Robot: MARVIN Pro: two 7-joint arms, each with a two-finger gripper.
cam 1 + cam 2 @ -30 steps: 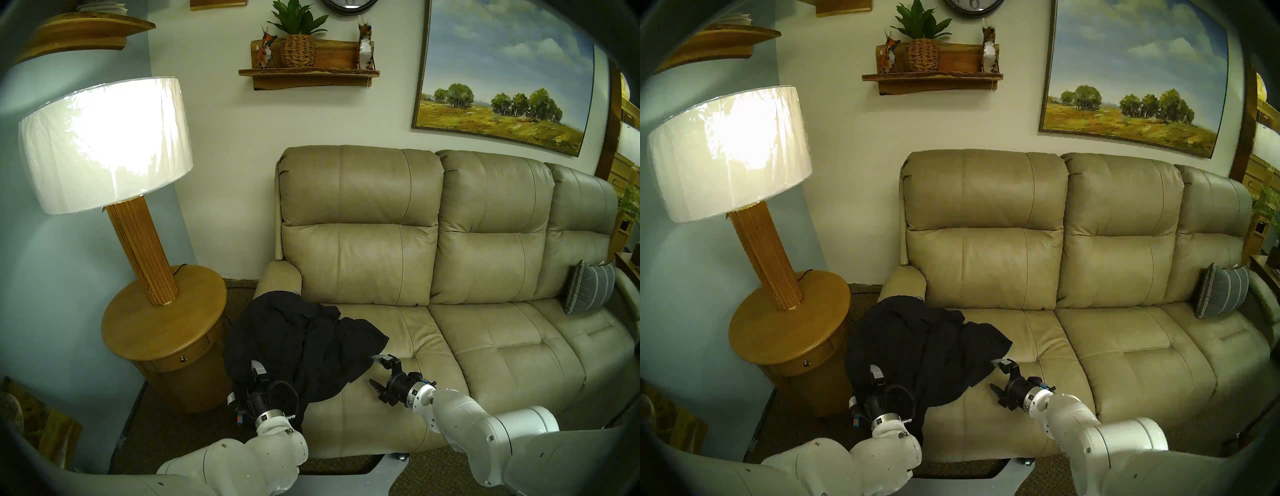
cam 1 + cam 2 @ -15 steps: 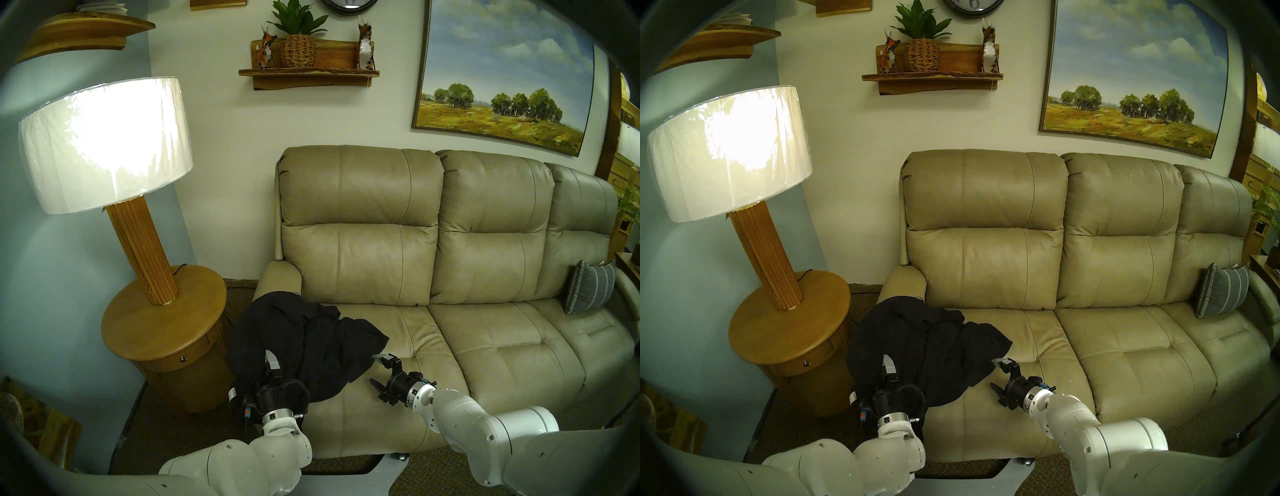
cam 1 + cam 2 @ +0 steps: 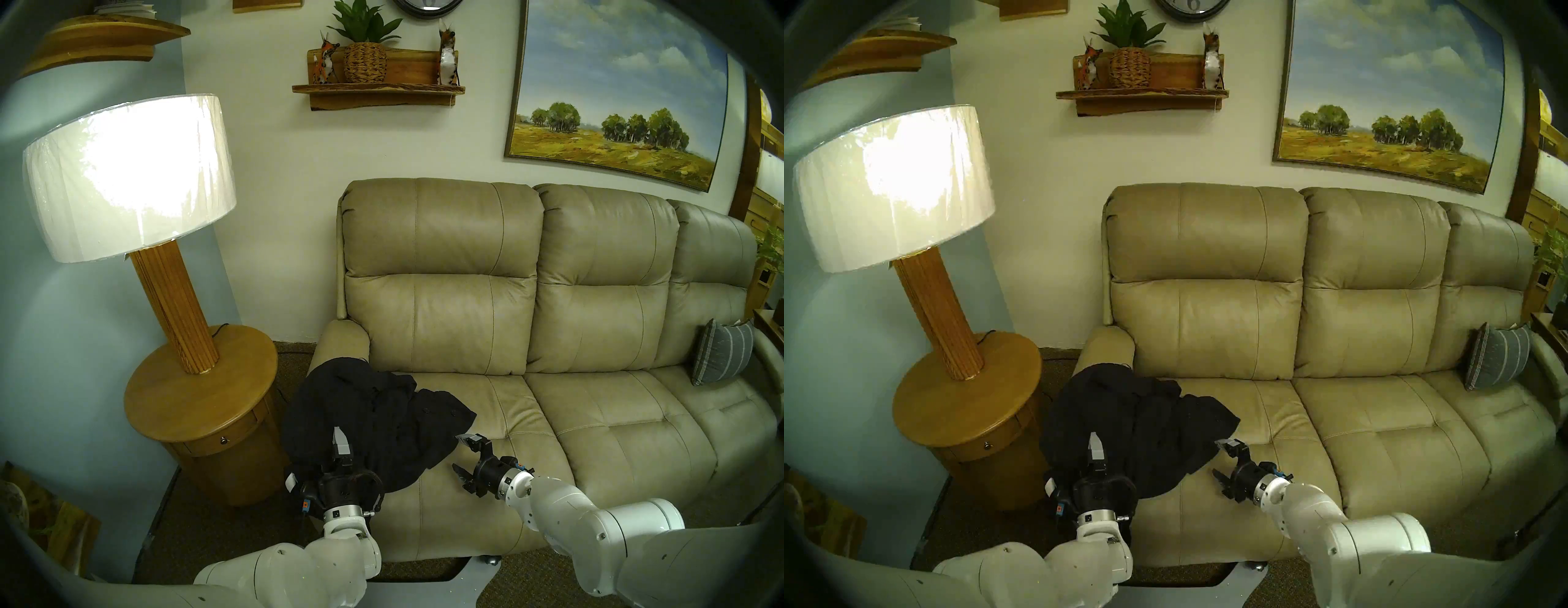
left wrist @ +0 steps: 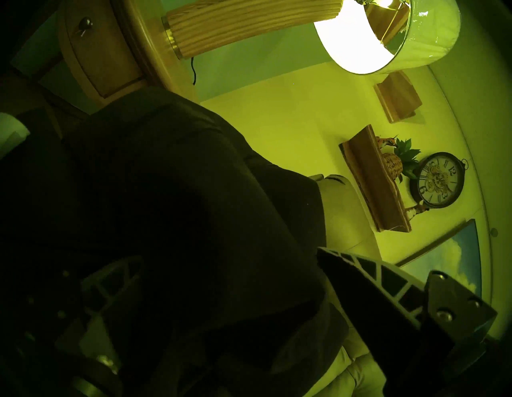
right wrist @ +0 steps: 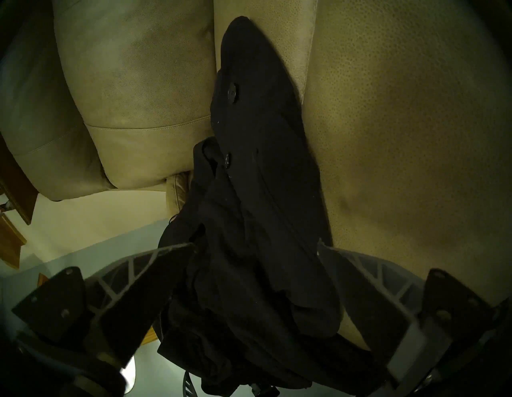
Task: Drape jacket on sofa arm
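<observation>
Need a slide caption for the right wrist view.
Open right gripper facing the black jacket spilling onto the tan sofa seat.

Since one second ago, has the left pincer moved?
Yes. The left pincer has shifted toward the view's right, away from the round side table, across the jacket.

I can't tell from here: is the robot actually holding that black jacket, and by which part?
No. Both the left gripper and the right gripper are open; the jacket lies loose over the sofa arm.
</observation>
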